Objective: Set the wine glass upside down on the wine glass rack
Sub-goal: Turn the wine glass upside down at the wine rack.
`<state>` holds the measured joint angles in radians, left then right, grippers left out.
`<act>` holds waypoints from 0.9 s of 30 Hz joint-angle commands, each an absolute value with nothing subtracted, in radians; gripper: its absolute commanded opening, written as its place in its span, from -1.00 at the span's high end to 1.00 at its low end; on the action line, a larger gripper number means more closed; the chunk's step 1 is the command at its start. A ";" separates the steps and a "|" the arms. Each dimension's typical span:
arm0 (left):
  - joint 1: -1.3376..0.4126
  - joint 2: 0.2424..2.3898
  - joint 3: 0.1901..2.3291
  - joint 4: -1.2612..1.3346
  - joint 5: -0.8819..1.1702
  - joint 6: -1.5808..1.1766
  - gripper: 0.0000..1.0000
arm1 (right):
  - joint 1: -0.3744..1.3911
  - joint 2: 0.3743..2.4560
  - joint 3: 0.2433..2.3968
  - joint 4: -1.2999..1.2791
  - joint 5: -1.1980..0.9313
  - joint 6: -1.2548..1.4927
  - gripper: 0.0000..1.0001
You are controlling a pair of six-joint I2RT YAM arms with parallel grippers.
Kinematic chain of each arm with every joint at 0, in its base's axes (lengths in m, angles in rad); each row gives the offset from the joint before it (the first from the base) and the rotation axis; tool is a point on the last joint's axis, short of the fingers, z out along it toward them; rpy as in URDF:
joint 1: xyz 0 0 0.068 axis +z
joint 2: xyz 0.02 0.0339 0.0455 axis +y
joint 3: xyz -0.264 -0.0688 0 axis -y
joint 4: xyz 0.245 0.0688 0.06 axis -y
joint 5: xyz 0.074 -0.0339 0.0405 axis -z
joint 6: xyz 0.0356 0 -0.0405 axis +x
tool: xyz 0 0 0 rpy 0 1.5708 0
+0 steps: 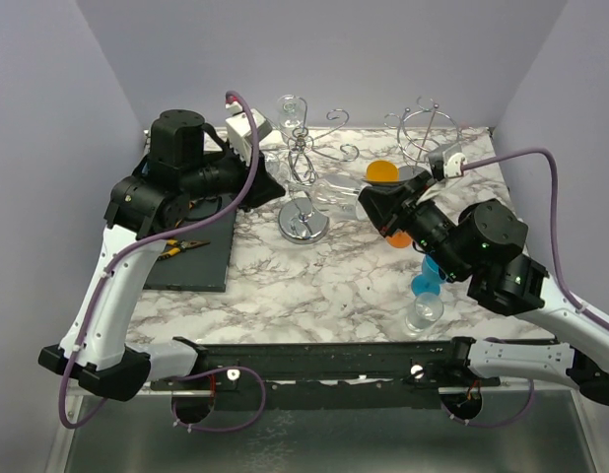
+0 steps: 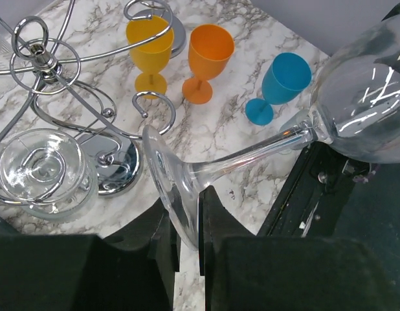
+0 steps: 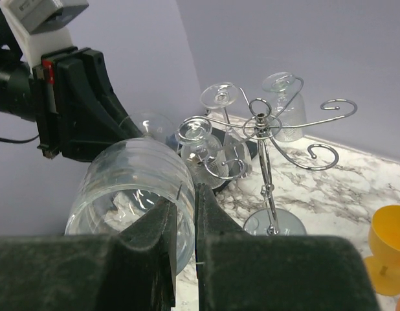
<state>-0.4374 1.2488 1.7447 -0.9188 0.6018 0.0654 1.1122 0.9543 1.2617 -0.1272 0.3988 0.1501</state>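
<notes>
A clear wine glass (image 1: 334,189) lies on its side in the air, held between both arms just right of the chrome wine glass rack (image 1: 303,158). My left gripper (image 2: 187,207) is shut on the edge of the glass's round foot (image 2: 162,172), and the stem (image 2: 252,152) runs away from it to the bowl (image 2: 368,97). My right gripper (image 3: 186,194) is shut on the rim of that bowl (image 3: 132,188), one finger inside and one outside. The rack (image 3: 265,129) carries other clear glasses (image 3: 285,113) hanging upside down.
A yellow goblet (image 2: 150,42), an orange goblet (image 2: 208,52) and a blue goblet (image 2: 284,81) stand on the marble right of the rack. A clear glass (image 1: 424,310) stands near the front right. A second wire rack (image 1: 428,128) is at the back right. A black mat (image 1: 191,256) with pliers lies left.
</notes>
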 commanded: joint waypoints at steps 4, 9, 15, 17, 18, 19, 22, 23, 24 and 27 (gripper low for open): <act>-0.445 1.273 1.851 -0.923 0.558 0.221 0.93 | 1.114 0.951 1.254 -0.134 0.339 0.204 0.06; -0.445 1.238 1.848 -0.902 0.525 0.422 0.97 | 1.115 0.924 1.264 -0.332 0.326 0.251 -0.99; -0.446 1.122 1.722 -0.822 0.548 0.718 0.99 | 1.115 0.887 1.313 -0.605 0.197 0.239 -0.99; -0.446 1.088 1.682 -0.800 0.563 0.795 1.00 | 1.115 0.888 1.345 -0.670 0.177 0.235 -0.99; -0.446 1.071 1.660 -0.792 0.575 0.830 1.00 | 1.114 0.892 1.364 -0.690 0.166 0.232 -0.99; -0.446 1.048 1.630 -0.773 0.577 0.855 1.00 | 1.115 0.894 1.377 -0.694 0.149 0.224 -0.99; -0.446 0.996 1.561 -0.719 0.593 0.926 1.00 | 1.115 0.912 1.386 -0.628 0.111 0.196 -0.99; -0.446 0.983 1.537 -0.710 0.607 0.964 1.00 | 1.115 0.924 1.378 -0.586 0.094 0.186 -0.99; -0.446 0.966 1.516 -0.698 0.611 1.003 1.00 | 1.115 0.937 1.371 -0.552 0.078 0.179 -1.00; -0.446 0.922 1.448 -0.642 0.624 1.084 1.00 | 1.115 1.019 1.349 -0.437 0.020 0.179 -0.99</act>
<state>-0.4408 0.9726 1.5131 -0.7662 0.5613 0.9073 1.1114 0.9268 1.3617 -0.5648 0.1322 0.2081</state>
